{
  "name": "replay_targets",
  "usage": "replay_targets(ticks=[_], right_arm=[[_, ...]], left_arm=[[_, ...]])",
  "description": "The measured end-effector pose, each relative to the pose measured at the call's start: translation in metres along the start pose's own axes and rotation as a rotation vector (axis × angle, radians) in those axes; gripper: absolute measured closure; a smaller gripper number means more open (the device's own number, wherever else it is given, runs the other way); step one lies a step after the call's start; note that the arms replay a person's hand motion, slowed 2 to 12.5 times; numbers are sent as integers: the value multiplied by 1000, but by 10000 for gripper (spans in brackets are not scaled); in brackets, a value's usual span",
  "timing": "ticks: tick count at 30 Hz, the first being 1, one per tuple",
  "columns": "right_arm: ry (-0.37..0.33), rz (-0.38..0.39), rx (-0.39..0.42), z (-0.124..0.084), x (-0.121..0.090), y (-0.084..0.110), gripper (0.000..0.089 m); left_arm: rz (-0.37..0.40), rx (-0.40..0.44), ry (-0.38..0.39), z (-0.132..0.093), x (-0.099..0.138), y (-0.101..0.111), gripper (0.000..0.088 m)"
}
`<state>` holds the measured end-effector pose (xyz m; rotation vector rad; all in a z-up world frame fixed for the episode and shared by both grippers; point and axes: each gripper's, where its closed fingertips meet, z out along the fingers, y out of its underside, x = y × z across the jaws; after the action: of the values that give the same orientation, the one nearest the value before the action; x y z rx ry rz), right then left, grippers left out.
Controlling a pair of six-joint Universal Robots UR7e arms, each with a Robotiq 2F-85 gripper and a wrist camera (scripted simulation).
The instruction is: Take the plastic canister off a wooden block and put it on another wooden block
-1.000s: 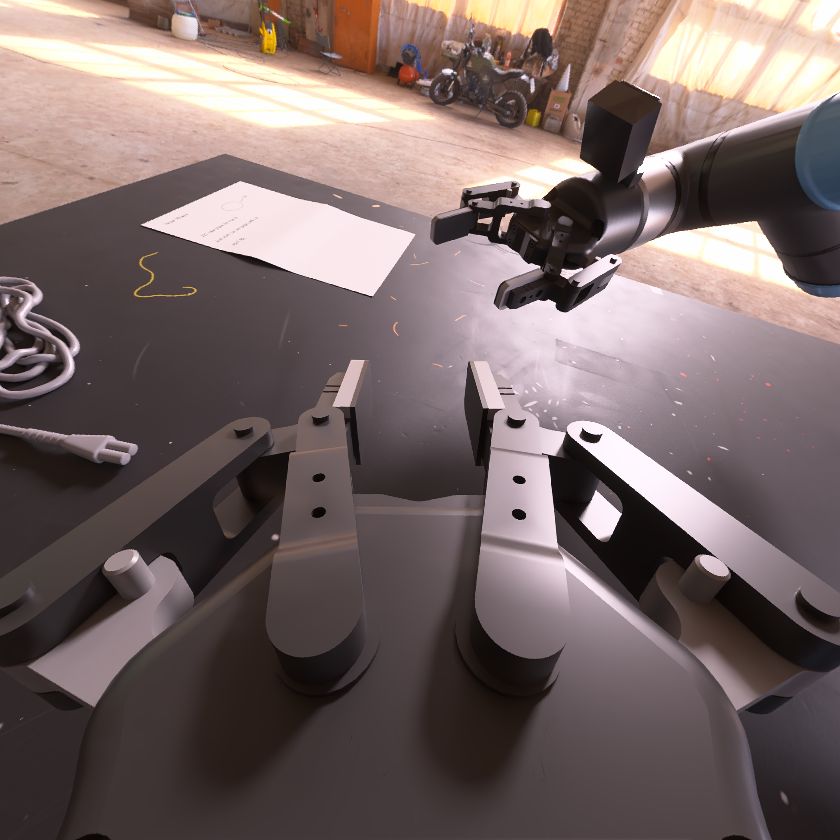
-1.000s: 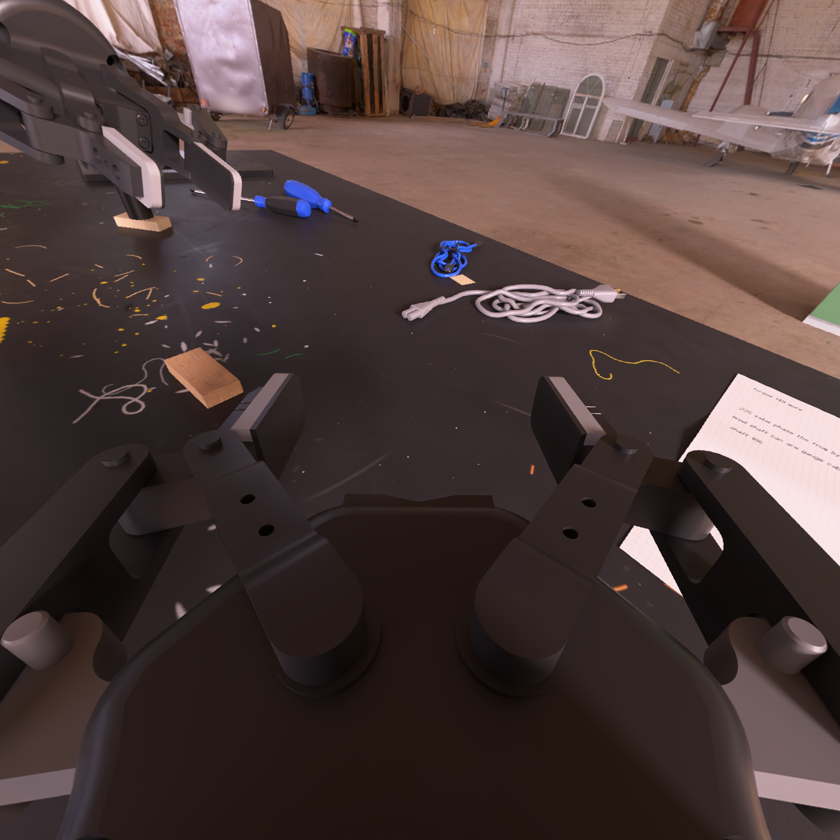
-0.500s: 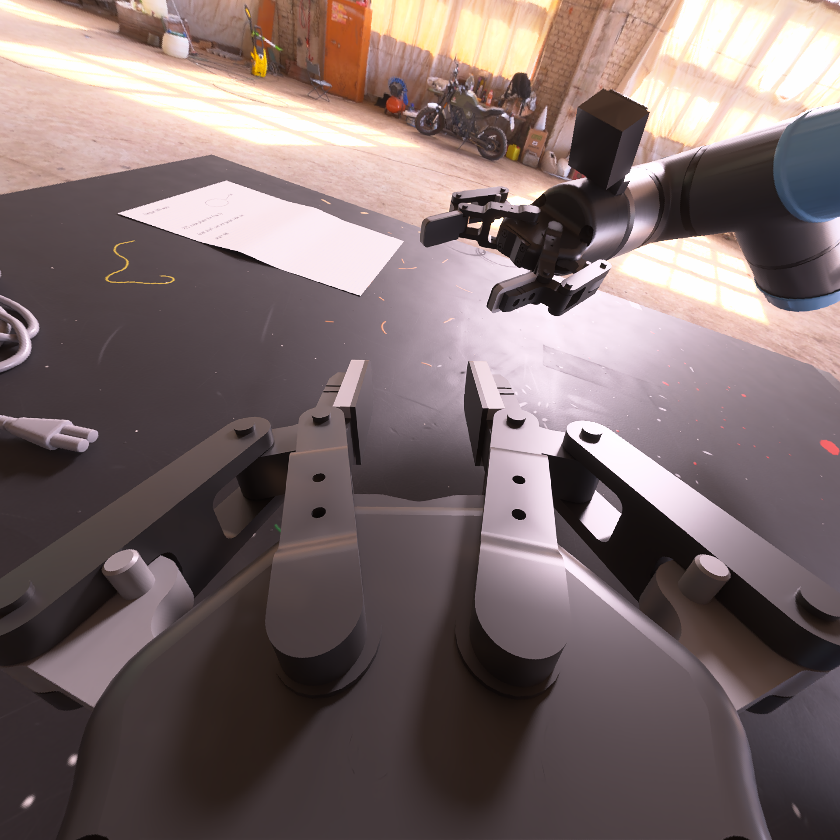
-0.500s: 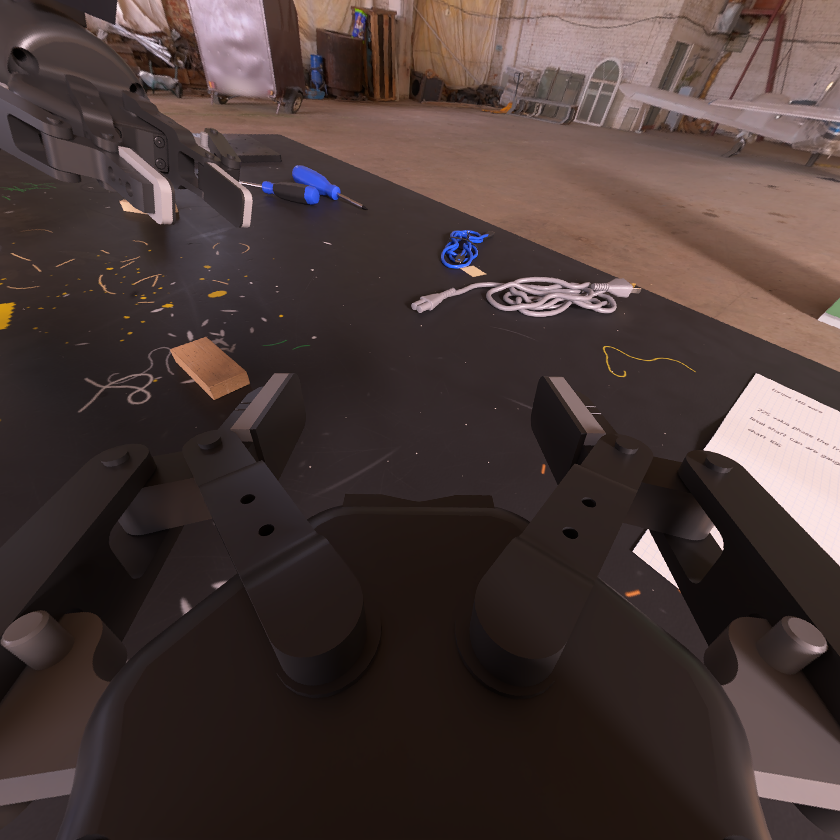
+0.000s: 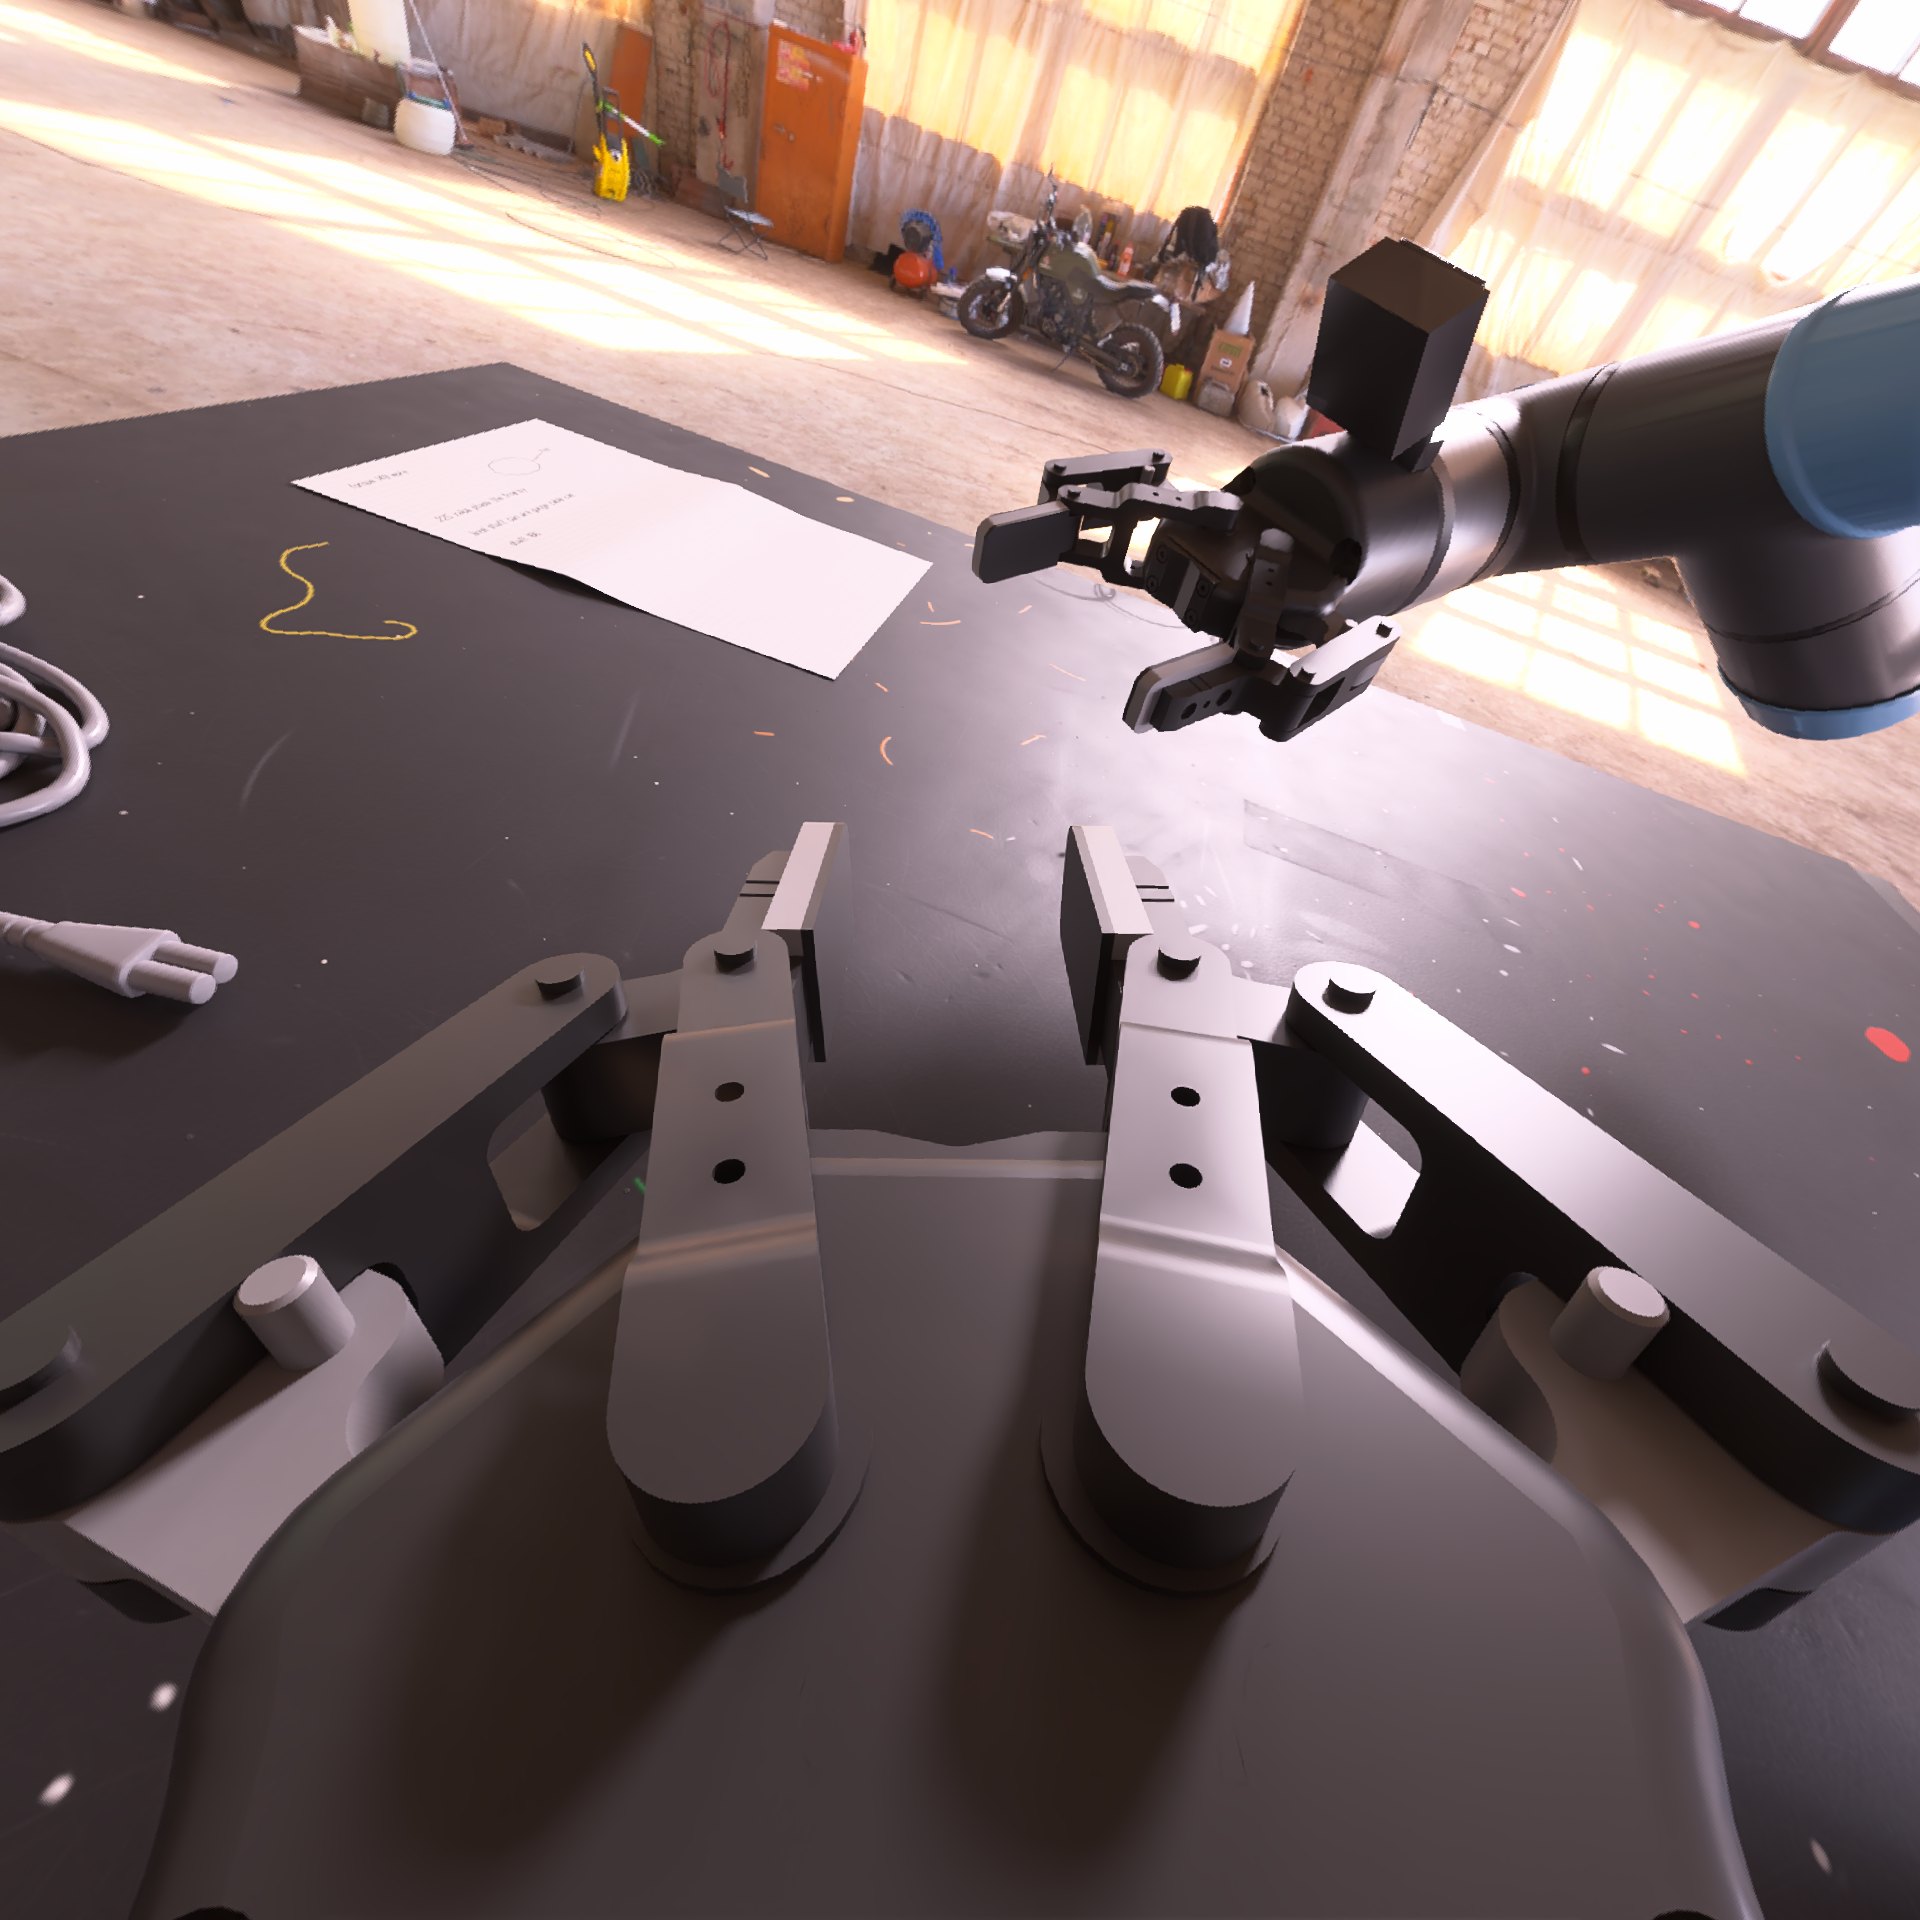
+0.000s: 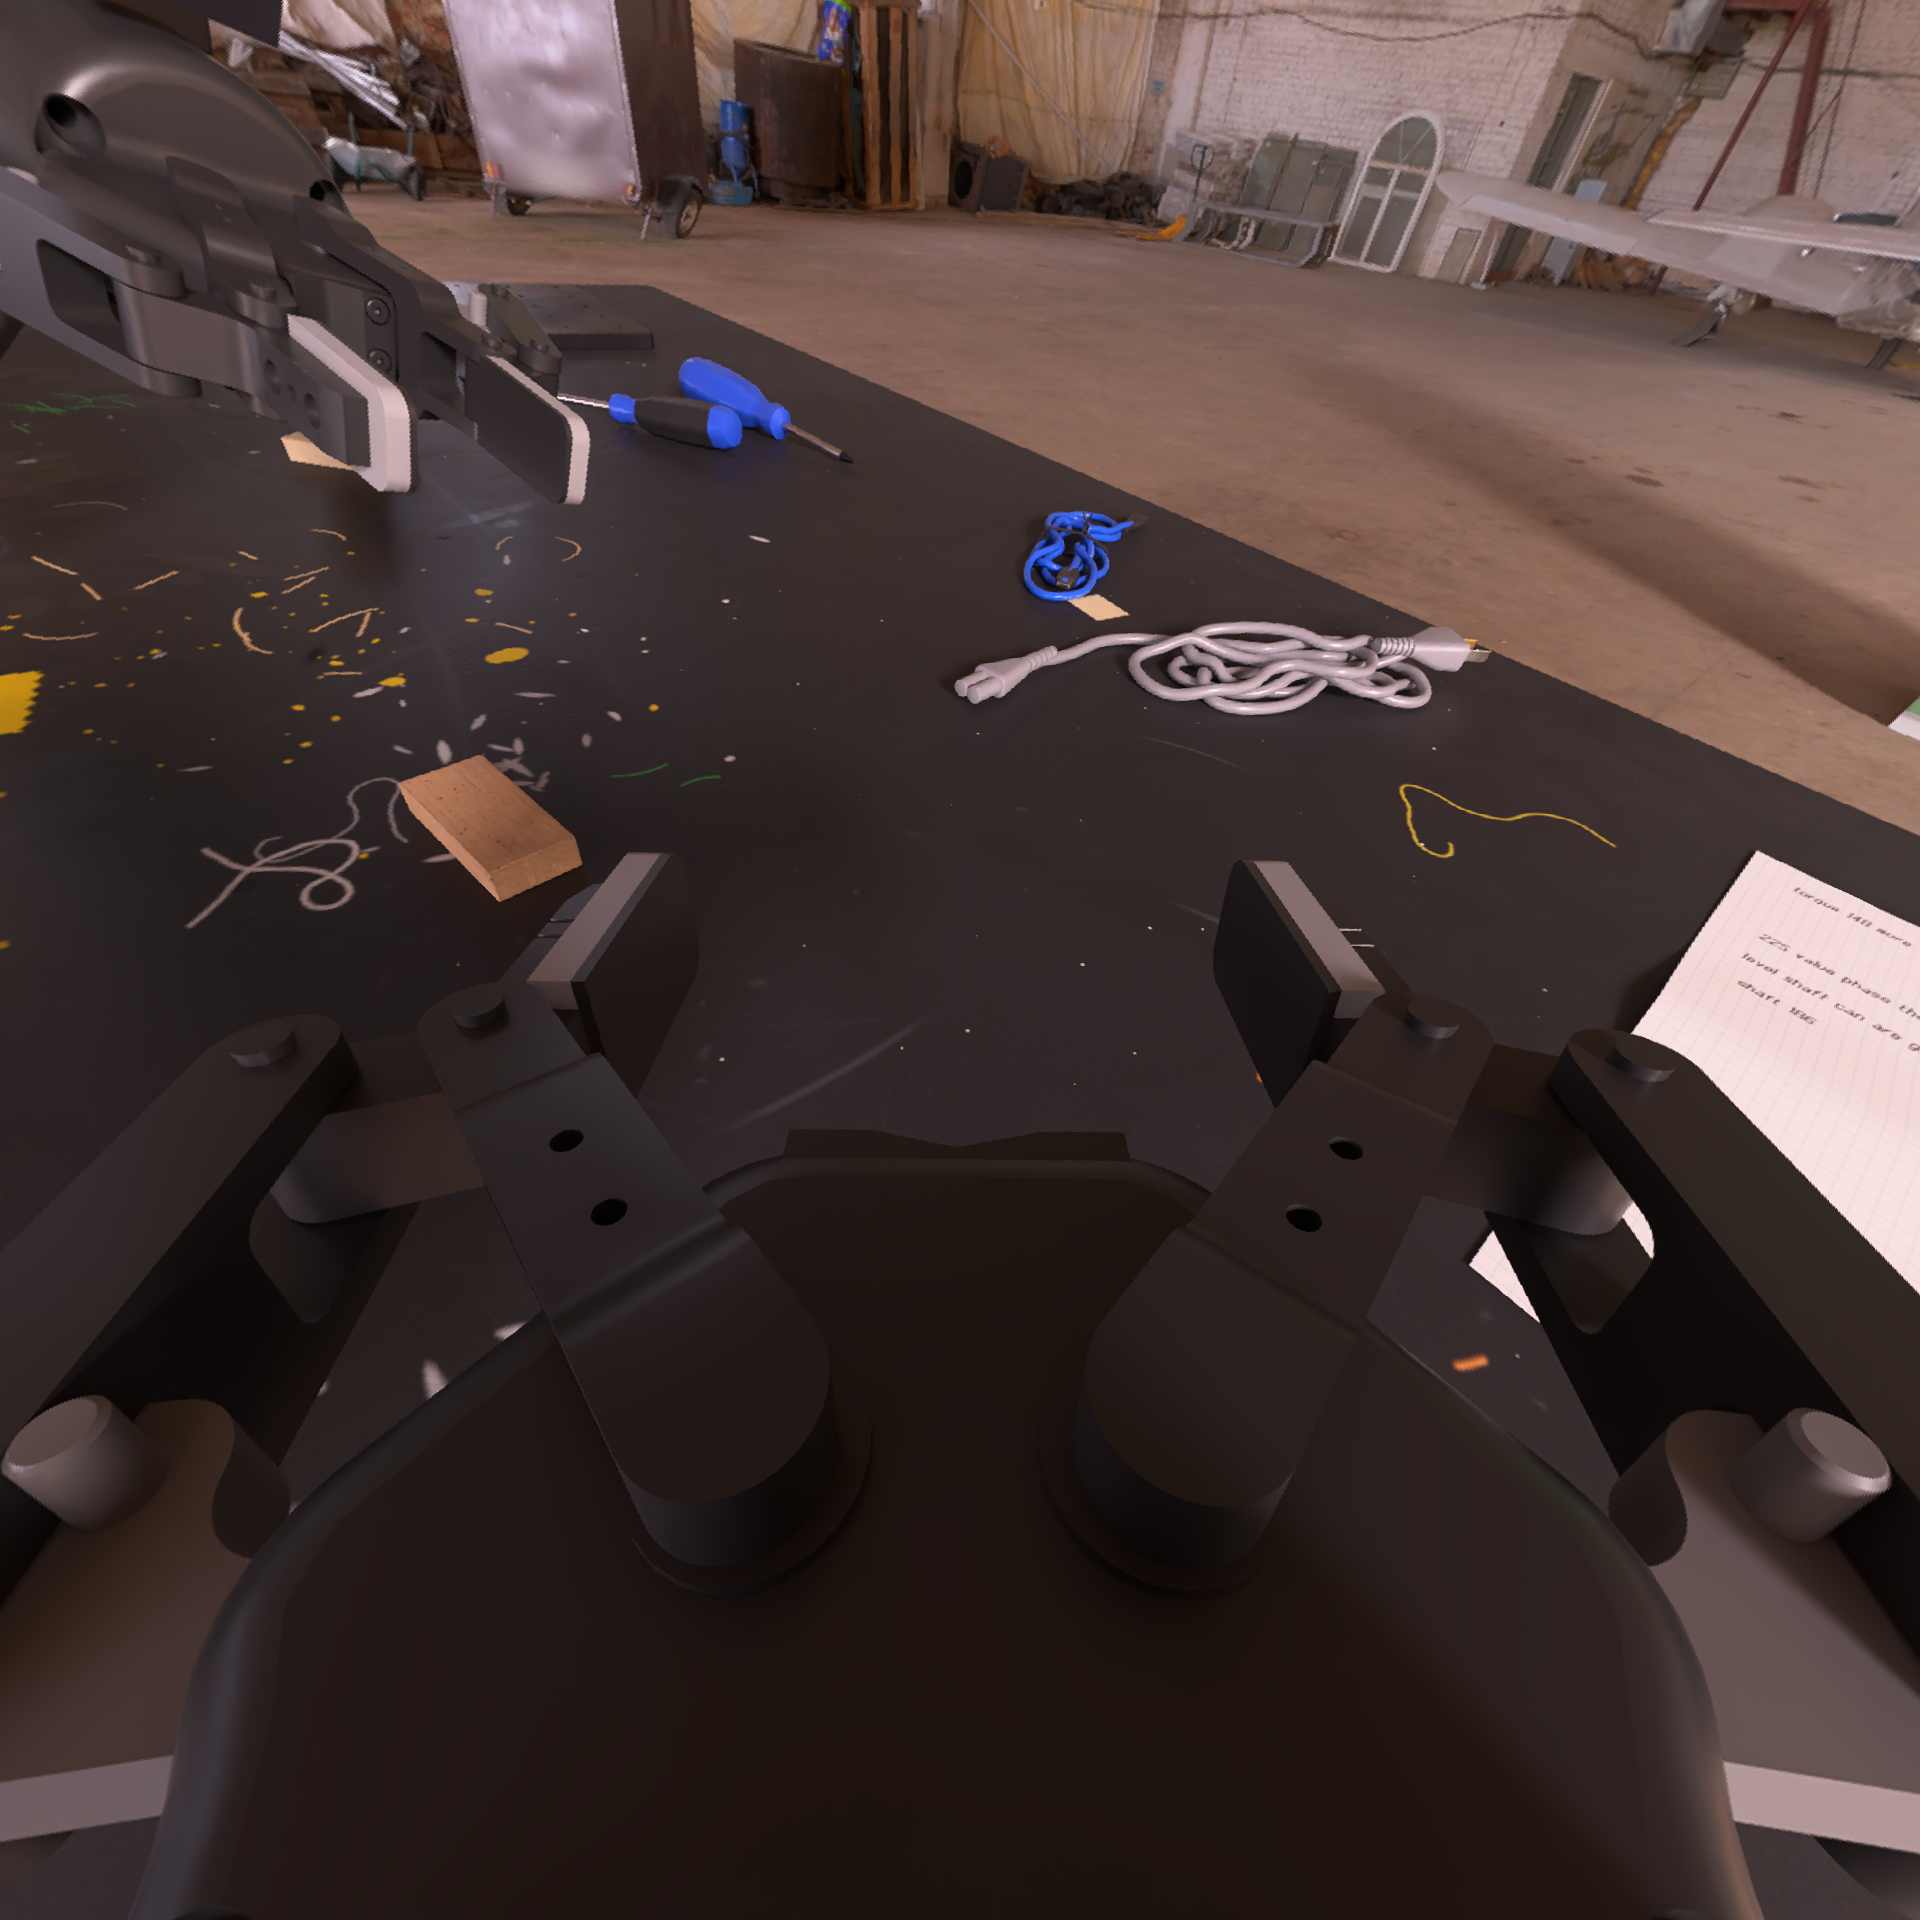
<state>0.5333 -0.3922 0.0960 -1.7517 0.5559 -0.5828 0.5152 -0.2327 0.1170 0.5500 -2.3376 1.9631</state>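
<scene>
No canister shows in either view. A light wooden block point(image 6: 488, 826) lies flat on the black table point(image 6: 894, 831), just ahead and left of my right gripper point(image 6: 956, 935), which is open wide and empty. A second wooden block point(image 6: 307, 449) lies farther back, mostly hidden behind my left gripper point(image 6: 473, 447), which hovers above it. In the left wrist view my left gripper point(image 5: 951, 914) has a gap between its pads with nothing in it. The right gripper point(image 5: 1174, 613) hangs open above the table opposite it.
Two blue screwdrivers point(image 6: 717, 410), a coiled blue cable point(image 6: 1070, 556) and a grey power cord point(image 6: 1268, 665) lie toward the far edge. A white paper sheet point(image 6: 1808, 1029) lies at the right; it also shows in the left wrist view point(image 5: 623, 540). A yellow string point(image 5: 322, 603) lies near it.
The left gripper has moved closer in the right wrist view and now covers most of the far block. The left wrist view has shifted slightly. Neither gripper's opening has changed.
</scene>
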Motion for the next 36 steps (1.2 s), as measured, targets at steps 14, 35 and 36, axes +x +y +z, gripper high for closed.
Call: replay_targets(ticks=[14,35,36], right_arm=[[-5,-5,-8,1,-2,1,39],[-20,-6,-12,2,-5,2,39],[-20,-7,-12,2,-5,2,39]], left_arm=[[3,-14,-35,-1,-6,4,514],[-77,-233,-173,4,-38,49,512],[-82,-240,-176,4,-39,50,512]])
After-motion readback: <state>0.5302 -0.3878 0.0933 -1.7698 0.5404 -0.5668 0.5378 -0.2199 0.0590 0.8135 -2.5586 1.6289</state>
